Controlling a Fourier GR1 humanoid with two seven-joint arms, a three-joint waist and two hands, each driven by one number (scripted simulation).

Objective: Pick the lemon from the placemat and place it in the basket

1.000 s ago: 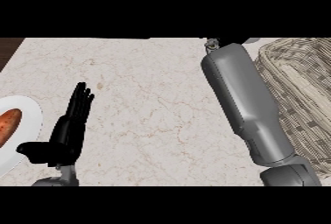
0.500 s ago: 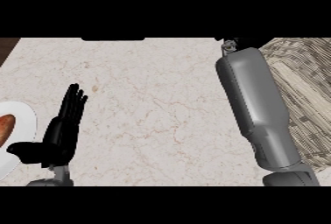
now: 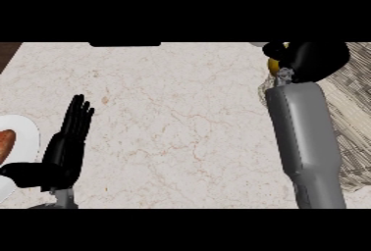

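Right hand (image 3: pixel 313 58) sat at the top right of the head view, fingers curled round the lemon (image 3: pixel 275 65), of which only a small yellow patch showed at the hand's left side. The hand and lemon were over the near-left rim of the woven basket (image 3: pixel 355 117), which ran down the right edge of the view; could not tell whether the lemon was touching the basket or held above it. The grey right forearm (image 3: pixel 308 142) stretched from the lower edge up to the hand, lying across the basket's left side and hiding part of it. Left hand (image 3: pixel 65 147) rested open at the lower left, fingers straight and pointing up the view, thumb out to the left, holding nothing. Just left of it, a white plate (image 3: pixel 25 132) was cut off by the left edge, with something orange-brown (image 3: pixel 4 144) on it, too little visible to name. The marble worktop (image 3: pixel 174 117) filled the middle between the two arms. A dark flat shape (image 3: pixel 124 44) showed at the top edge, mostly cut off; could not tell what it was.
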